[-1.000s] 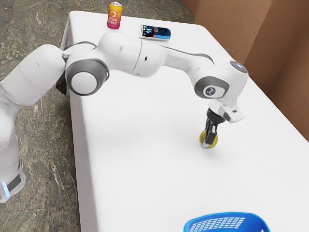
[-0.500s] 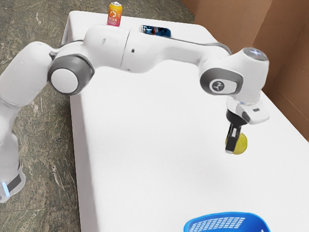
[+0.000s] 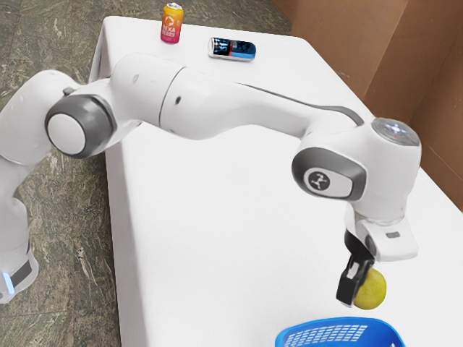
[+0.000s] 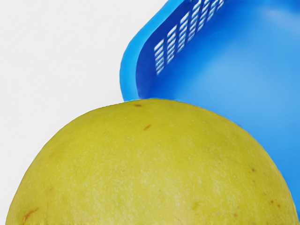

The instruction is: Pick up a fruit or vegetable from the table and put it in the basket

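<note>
My black gripper (image 3: 359, 288) is above the table near the blue basket (image 3: 340, 323), at the exterior view's lower right. It is shut on a round yellow-green fruit (image 3: 372, 290), part of which is hidden behind the near finger. In the wrist view the fruit (image 4: 154, 164) looms large at the lower edge, with small brown specks on its skin. Beyond it appear the rim and inside of the basket (image 4: 129, 70), whose wall has a grid of slots. The fruit is held up just short of the basket's rim.
At the table's far end stand an orange-pink can (image 3: 171, 23) upright and a blue-black can (image 3: 232, 49) on its side. The white tabletop (image 3: 217, 231) stretches beneath the arm. A brown wall (image 3: 405, 65) rises past the table's edge at the exterior view's right.
Fruit and gripper have risen from the table and travelled toward the exterior view's lower right, closer to the basket. Both cans and the basket have stayed where they were.
</note>
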You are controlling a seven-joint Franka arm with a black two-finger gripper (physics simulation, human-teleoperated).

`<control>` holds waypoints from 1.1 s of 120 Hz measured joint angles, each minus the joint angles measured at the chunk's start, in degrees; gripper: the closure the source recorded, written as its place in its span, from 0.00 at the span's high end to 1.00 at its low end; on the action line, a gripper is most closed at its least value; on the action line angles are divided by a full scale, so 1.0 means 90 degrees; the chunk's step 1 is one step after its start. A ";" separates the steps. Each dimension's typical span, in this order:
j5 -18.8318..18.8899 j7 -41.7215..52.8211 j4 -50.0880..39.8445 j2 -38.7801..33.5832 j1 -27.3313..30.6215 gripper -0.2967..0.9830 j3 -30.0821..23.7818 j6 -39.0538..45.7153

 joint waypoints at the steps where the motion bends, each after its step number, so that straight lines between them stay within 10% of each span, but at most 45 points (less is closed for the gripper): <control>1: 0.0000 -0.0004 0.0000 0.0000 -0.0029 0.53 0.0000 0.0004; 92: 0.0002 -0.0242 -0.0040 0.0837 -0.0524 0.55 0.0031 0.2134; 132: -0.0027 -0.0231 -0.0071 0.0785 -0.0529 0.75 0.0031 0.2425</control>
